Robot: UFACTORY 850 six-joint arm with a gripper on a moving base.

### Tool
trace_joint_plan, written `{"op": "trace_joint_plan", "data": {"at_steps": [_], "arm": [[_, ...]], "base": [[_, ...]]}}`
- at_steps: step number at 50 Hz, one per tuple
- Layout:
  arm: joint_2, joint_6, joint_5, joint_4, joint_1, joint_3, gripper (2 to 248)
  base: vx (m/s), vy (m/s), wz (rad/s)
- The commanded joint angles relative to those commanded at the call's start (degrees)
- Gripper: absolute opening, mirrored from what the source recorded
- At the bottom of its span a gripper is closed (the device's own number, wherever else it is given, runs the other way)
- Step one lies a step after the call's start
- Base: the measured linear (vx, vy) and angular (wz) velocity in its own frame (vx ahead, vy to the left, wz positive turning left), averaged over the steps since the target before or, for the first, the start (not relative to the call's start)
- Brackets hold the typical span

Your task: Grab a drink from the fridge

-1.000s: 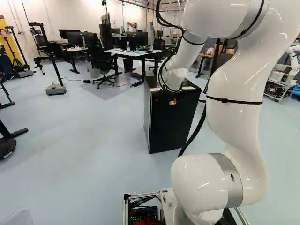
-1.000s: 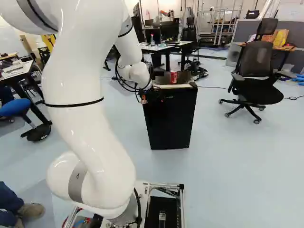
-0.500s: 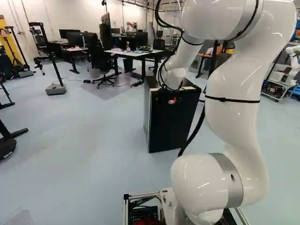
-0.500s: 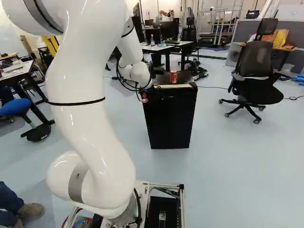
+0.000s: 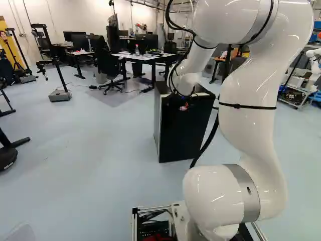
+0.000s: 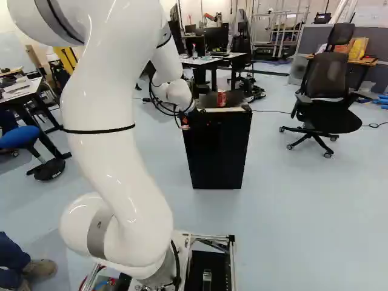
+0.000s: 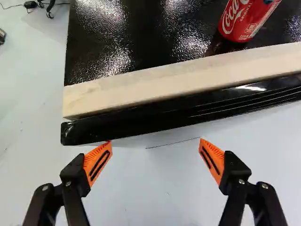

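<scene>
Leaned the arm [image 5: 251, 80] slightly farther forward than before — now holding the gripper [image 5: 184, 106] wide open near the fridge [image 5: 183, 133] front, with the red can [image 7: 242, 21] standing on top.

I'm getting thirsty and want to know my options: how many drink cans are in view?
1: a red can standing on top of the black fridge, near the pale strip along its front edge. Any inside the fridge would be hidden.
</scene>
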Motion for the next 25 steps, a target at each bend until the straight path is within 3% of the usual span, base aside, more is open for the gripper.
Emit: {"op": "trace_joint_plan", "data": {"at_steps": [25], "arm": [[4.10, 0.00, 0.31, 0.00, 0.93, 5.15, 247]], "base": [[0.000, 0.000, 0.000]]}}
